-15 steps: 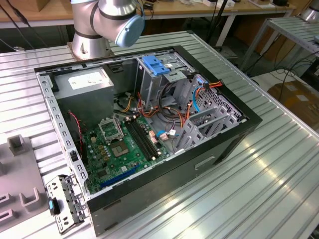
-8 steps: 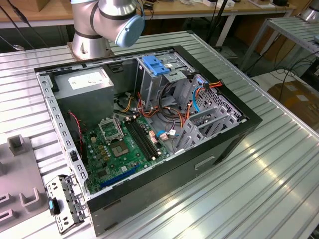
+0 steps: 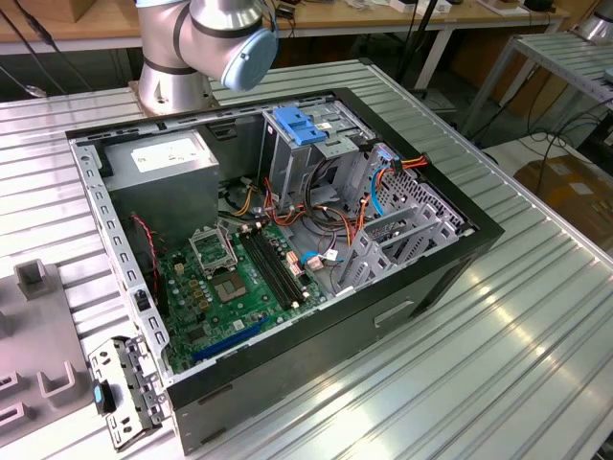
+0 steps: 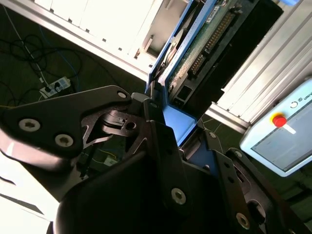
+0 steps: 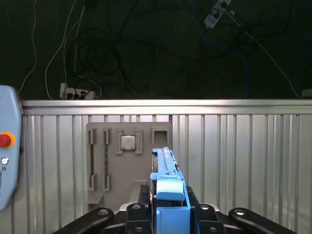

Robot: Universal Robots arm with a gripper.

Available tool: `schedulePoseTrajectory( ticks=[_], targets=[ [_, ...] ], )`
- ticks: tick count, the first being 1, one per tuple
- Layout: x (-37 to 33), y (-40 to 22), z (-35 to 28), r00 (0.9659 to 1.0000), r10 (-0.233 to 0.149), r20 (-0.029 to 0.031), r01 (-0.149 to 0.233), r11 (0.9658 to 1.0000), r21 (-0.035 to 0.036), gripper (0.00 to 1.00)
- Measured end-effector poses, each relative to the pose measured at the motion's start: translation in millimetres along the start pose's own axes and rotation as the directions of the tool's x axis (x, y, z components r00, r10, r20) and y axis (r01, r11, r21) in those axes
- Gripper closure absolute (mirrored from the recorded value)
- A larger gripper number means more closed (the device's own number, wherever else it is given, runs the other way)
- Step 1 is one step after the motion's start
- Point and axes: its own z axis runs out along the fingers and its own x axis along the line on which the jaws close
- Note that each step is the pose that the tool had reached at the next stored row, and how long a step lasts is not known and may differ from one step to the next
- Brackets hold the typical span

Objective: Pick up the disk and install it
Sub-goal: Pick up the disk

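Observation:
My gripper (image 5: pixel 168 210) is shut on the disk (image 5: pixel 166 168), which stands edge-on between the black fingers (image 5: pixel 139 210) with its blue carrier rail facing the camera. In the second wrist view the disk (image 4: pixel 207 41) shows its green circuit-board underside and a blue rail running along it, and the gripper (image 4: pixel 170 127) clamps its lower end. It is held in the air above a ribbed metal table (image 5: pixel 243 156). In the exterior view the open computer case (image 3: pixel 450 264) lies on the table, with its drive cage (image 3: pixel 326 153) at the back.
Inside the case are a grey power-supply box (image 3: pixel 163 163), a motherboard (image 3: pixel 239 278), a light-blue latch plate (image 3: pixel 300 125) and loose cables. The arm's base (image 3: pixel 206 43) stands behind the case. A grey fixture plate (image 5: pixel 127 161) lies on the table and a teach pendant (image 4: pixel 282 129) is nearby.

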Motion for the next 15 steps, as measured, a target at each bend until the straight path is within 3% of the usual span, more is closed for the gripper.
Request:
schedulePoseTrajectory(
  ticks=[15],
  targets=[
    [-0.1, -12.5, 0.1, 1.0000, 0.000, 0.0000, 0.000, 1.0000, 0.0000, 0.63]
  ],
)
